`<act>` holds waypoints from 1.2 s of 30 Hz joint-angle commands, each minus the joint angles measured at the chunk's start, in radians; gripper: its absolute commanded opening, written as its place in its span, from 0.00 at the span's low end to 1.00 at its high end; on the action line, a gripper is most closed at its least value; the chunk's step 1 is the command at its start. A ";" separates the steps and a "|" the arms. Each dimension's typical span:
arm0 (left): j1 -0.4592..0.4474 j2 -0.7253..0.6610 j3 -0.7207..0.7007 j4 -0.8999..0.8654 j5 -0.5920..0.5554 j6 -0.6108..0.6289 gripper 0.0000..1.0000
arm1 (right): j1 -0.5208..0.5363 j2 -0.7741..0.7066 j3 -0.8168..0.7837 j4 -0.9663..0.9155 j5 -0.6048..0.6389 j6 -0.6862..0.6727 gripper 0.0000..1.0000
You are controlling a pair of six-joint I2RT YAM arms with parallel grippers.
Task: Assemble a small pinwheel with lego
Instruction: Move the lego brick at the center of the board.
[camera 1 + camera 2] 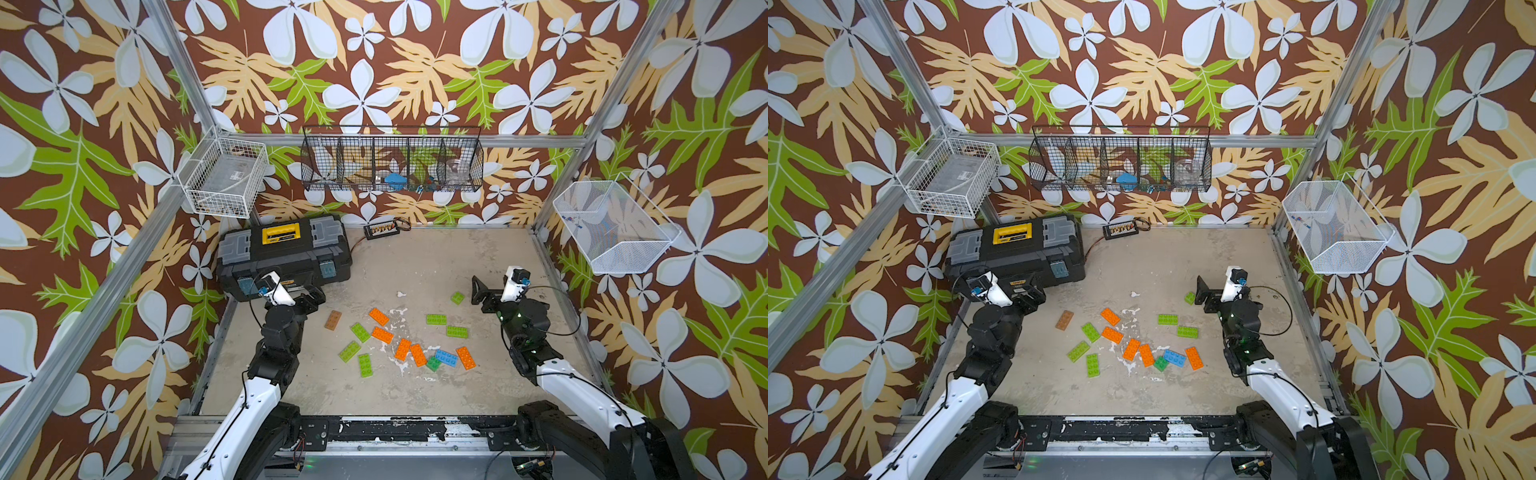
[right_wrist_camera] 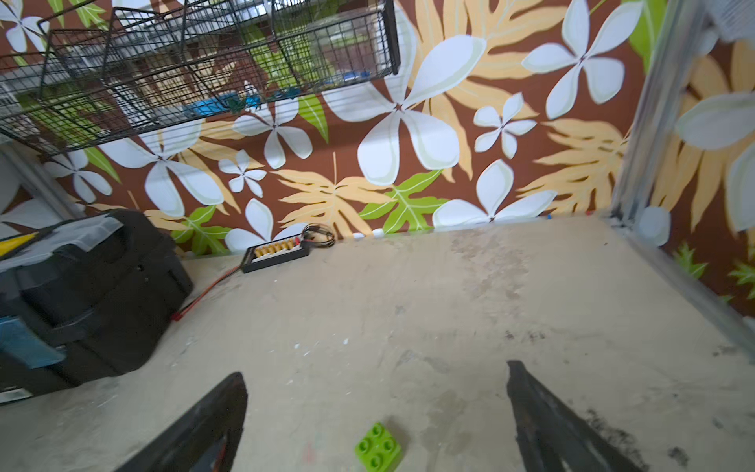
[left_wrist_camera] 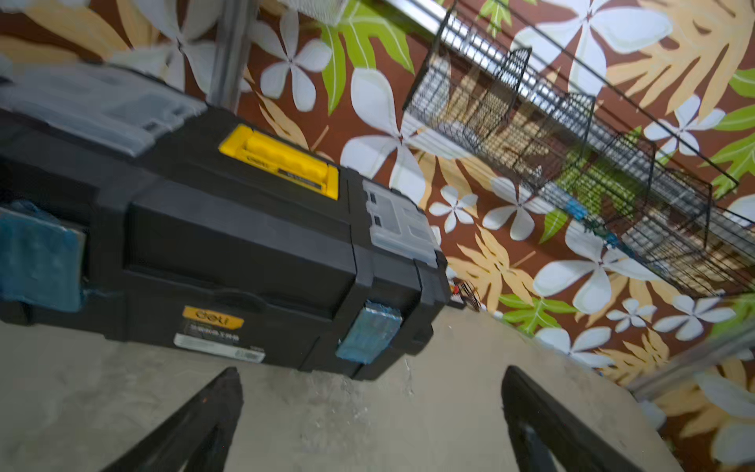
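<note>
Reading the worktop (image 1: 415, 266) as a clock face with twelve at the back wall, I see the lego bricks (image 1: 402, 349) lying loose and flat around the centre and a little toward six. Most of the spread is orange and lime pieces. A blue brick (image 1: 446, 357) lies on the four o'clock side of the heap between two orange ones, with a dark green square (image 1: 433, 363) against its seven o'clock corner. A brown brick (image 1: 333, 320) sits apart at ten o'clock of the heap. A small lime square (image 1: 457, 297) lies alone out toward two o'clock.

The left pincer (image 1: 318, 296) hangs at ten o'clock, just in front of the black toolbox (image 1: 286, 253) that fills the eleven o'clock corner. Its jaws are spread wide and empty. Its wrist view shows only bare worktop between the fingers (image 3: 228, 392).

The right pincer (image 1: 477, 292) hangs at two o'clock, also released and holding nothing. The small lime square lies just off its nine o'clock side. In the right wrist view that square rests on the worktop between the two fingers (image 2: 527, 392), touching neither.

A small connector board (image 1: 381, 228) with wires lies at twelve against the back wall, below a black wire basket (image 1: 392, 160).
</note>
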 commanded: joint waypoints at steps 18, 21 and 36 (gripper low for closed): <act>-0.623 0.325 0.182 -0.243 0.020 -0.155 1.00 | 0.299 0.087 0.295 -0.830 -0.036 0.197 1.00; -0.642 0.381 0.213 -0.268 0.053 -0.155 1.00 | 0.300 0.140 0.361 -0.944 -0.077 0.131 1.00; -0.642 0.413 0.204 -0.280 0.118 -0.191 1.00 | 0.298 0.420 0.536 -1.196 -0.170 -0.009 0.92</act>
